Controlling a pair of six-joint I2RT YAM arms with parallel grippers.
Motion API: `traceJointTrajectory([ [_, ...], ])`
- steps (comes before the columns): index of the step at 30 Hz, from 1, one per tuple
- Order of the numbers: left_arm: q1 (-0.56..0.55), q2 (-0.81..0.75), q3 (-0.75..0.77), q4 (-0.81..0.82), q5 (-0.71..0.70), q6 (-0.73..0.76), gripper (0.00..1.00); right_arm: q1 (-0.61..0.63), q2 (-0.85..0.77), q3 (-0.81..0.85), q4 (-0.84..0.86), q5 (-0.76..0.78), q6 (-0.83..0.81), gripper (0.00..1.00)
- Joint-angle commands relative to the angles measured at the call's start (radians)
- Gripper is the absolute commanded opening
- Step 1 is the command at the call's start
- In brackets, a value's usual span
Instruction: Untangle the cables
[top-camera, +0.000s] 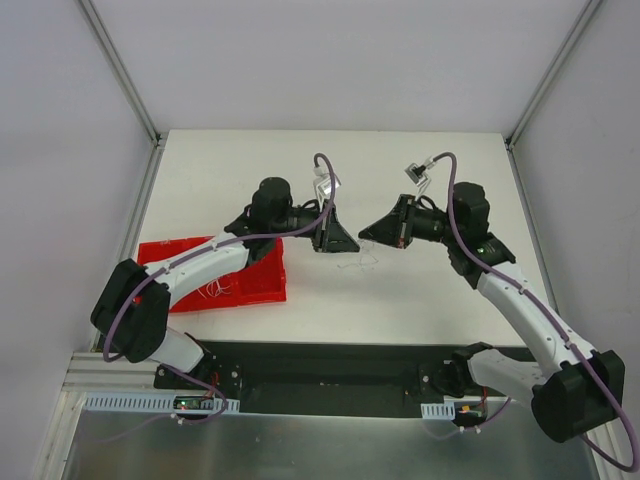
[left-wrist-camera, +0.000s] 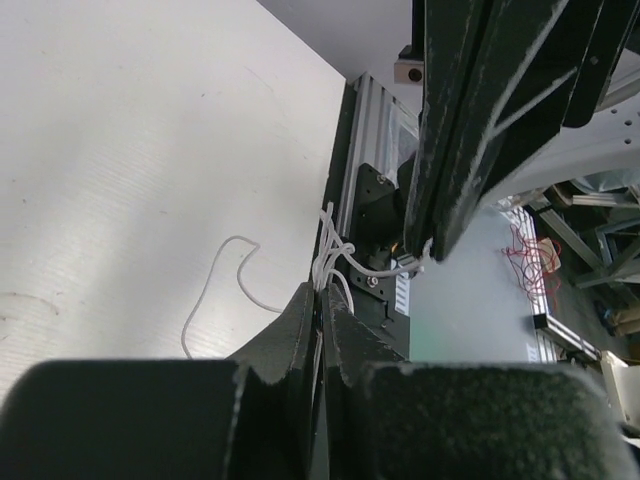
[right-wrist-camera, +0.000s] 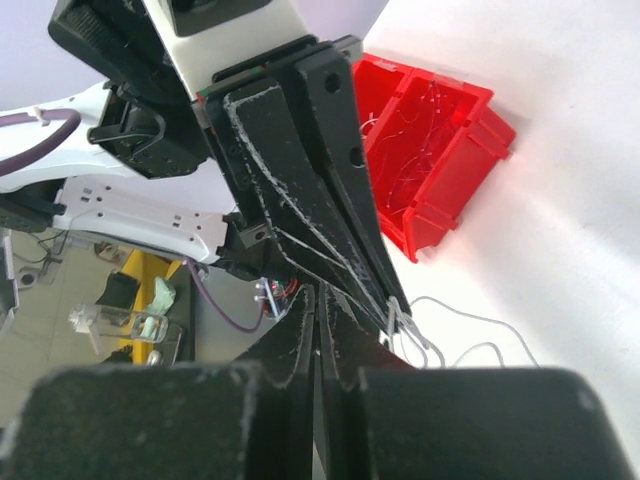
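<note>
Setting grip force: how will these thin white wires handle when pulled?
The white wires are probably floppy: one loose end curls in the air. Likely very light, being hair-thin. They may slip from the shut left pincer.

From above, the cables (top-camera: 358, 262) are so thin I can barely pick them out against the desk (top-camera: 420, 300), let alone count strands or name colours. Where they pass between the left fingers (left-wrist-camera: 298, 328) they vanish from sight, and the near end of those fingers is a dark blur. The left arm (top-camera: 200, 262) covers part of the red bin (top-camera: 262, 288), whose wires (top-camera: 215, 291) are too fine to count.
</note>
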Motion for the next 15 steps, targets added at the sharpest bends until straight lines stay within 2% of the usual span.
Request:
traceJointTrajectory([
  [1,-0.003,-0.101,-0.058,0.028,-0.078,0.045,0.0,-0.02,-0.086,-0.006,-0.069,0.115,-0.063,0.0],
  [4,-0.001,-0.145,-0.092,-0.024,-0.148,0.088,0.0,-0.04,-0.18,-0.009,-0.218,0.342,-0.139,0.01],
  [6,0.002,-0.168,-0.109,-0.065,-0.196,0.105,0.0,-0.051,-0.237,-0.019,-0.273,0.43,-0.166,0.0],
  [11,0.003,-0.182,-0.132,-0.11,-0.256,0.101,0.0,-0.063,-0.346,-0.035,-0.324,0.511,-0.177,0.0],
  [15,0.003,-0.184,-0.167,-0.049,-0.266,0.061,0.0,-0.065,-0.405,-0.057,-0.393,0.615,-0.188,0.0],
])
